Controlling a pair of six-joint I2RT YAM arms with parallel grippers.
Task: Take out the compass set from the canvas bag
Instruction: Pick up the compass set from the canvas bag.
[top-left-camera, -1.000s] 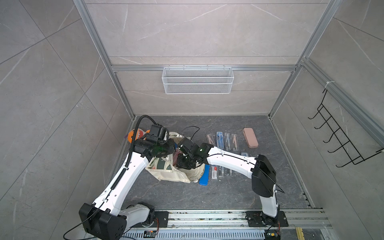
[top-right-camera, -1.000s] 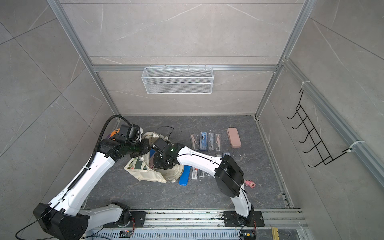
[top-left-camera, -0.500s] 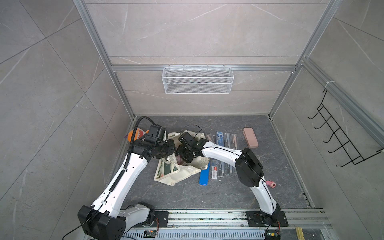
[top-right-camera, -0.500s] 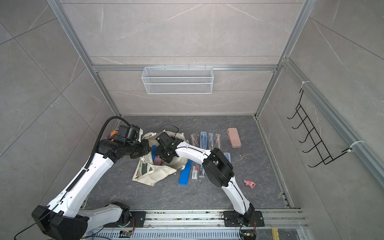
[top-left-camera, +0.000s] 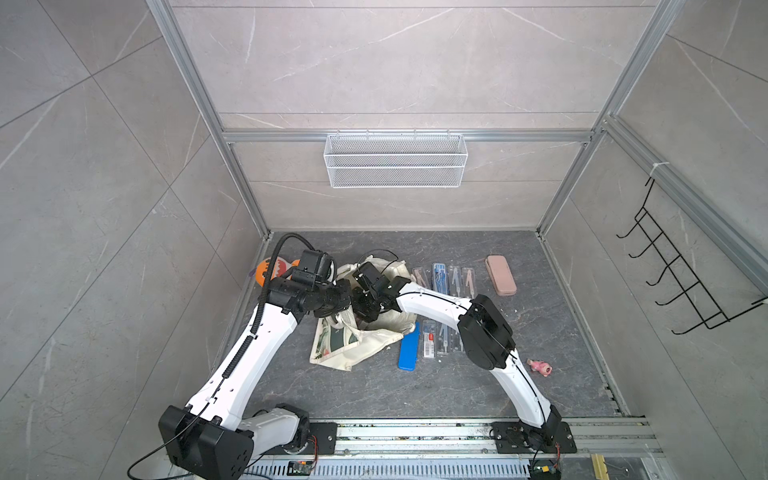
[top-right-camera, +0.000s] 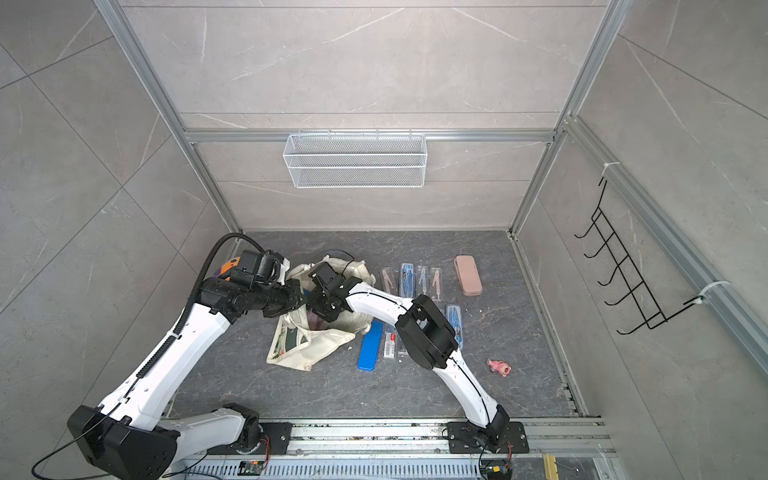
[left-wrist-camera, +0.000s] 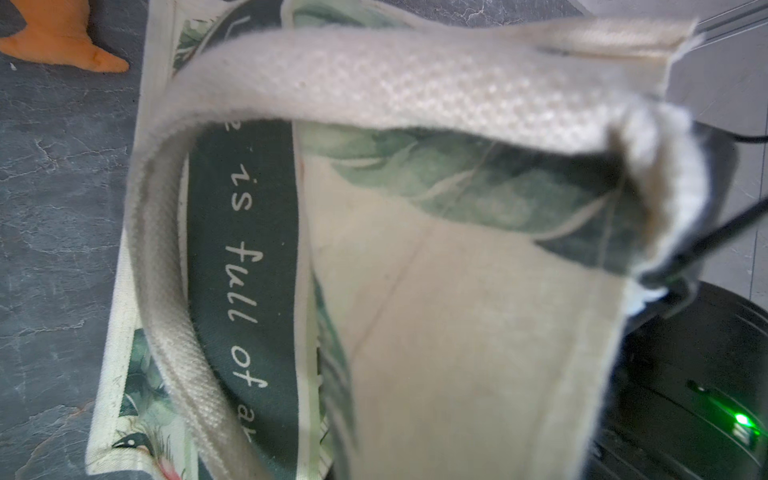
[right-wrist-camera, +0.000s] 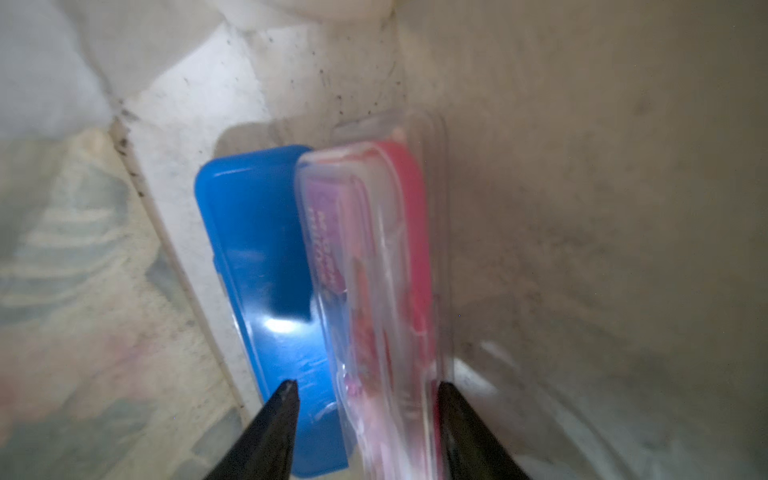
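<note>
Canvas bag (top-left-camera: 353, 345), cream cloth with a dark green leafy panel and white script, lies crumpled on the grey floor (top-left-camera: 415, 386) between the two arms, its mouth lifted. Left gripper (top-left-camera: 347, 300) is clamped tight on the cloth at the bag's rim; a handle (left-wrist-camera: 374, 83) loops close across the left wrist view. Right gripper (right-wrist-camera: 365, 390) reaches inside the bag, fingers (right-wrist-camera: 266, 436) parted either side of the compass set (right-wrist-camera: 374, 270), a clear plastic pack with pink and red contents. One finger sits at the pack's edge, the other stands off over a blue case (right-wrist-camera: 257, 249) just beside it. More clear packs (top-left-camera: 442, 276) lie outside on the floor
</note>
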